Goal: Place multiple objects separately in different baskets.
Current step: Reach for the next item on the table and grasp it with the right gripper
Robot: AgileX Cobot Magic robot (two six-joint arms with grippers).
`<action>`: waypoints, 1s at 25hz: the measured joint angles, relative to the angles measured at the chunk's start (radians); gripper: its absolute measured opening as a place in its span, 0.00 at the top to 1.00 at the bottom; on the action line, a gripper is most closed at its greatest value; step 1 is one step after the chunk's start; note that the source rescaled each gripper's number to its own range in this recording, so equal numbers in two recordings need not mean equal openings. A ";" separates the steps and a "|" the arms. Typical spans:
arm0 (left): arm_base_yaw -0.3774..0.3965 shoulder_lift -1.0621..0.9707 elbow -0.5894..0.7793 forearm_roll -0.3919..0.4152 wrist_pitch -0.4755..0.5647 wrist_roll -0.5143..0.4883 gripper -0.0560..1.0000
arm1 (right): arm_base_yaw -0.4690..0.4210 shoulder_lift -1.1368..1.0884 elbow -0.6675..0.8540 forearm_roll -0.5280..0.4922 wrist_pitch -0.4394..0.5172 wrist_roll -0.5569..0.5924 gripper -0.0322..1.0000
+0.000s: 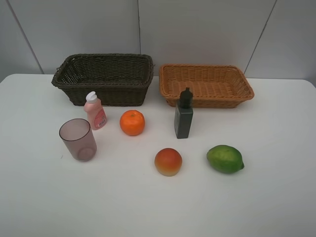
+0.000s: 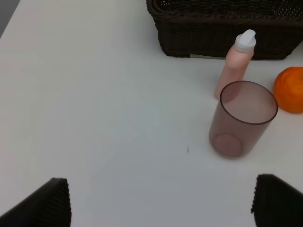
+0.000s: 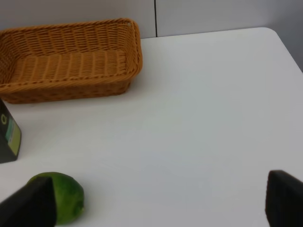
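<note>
overhead view. a white table (image 1: 276,197) carries two wicker baskets along its far side: a deep dark brown basket (image 1: 103,79) on the left and a shallower orange-tan basket (image 1: 206,85) on the right, near each other but apart. all six objects stand on the table in front of them. a pink white-capped bottle (image 1: 95,111) is upright just before the dark brown basket. a translucent purple cup (image 1: 78,139) stands mouth up, near the bottle. an orange (image 1: 132,123) lies to the bottle's right. a dark green square bottle (image 1: 183,118) is upright before the orange-tan basket's left end. a red-yellow peach (image 1: 168,161) and a green lime (image 1: 225,159) lie nearest the camera, apart.

wrist views. the left gripper (image 2: 161,203) has its jaws spread wide over bare table near the cup, holding nothing. the right gripper (image 3: 156,203) is likewise wide apart and holds nothing, with the lime beside one finger.
</note>
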 joint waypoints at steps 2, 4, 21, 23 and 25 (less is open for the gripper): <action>0.000 0.000 0.000 0.000 0.000 0.000 0.01 | 0.000 0.000 0.000 0.000 0.000 0.000 0.00; 0.000 0.000 0.000 0.000 0.000 0.000 0.01 | 0.000 0.000 0.000 0.000 0.000 0.000 0.00; 0.000 0.000 0.000 0.000 0.000 0.000 0.01 | 0.000 0.000 0.000 0.000 0.000 0.000 0.00; 0.000 0.000 0.000 0.000 0.000 0.000 0.01 | 0.000 0.000 0.000 0.000 0.000 0.000 0.00; 0.000 0.000 0.000 0.000 0.000 0.000 0.01 | 0.000 0.000 0.000 0.000 0.000 0.000 0.00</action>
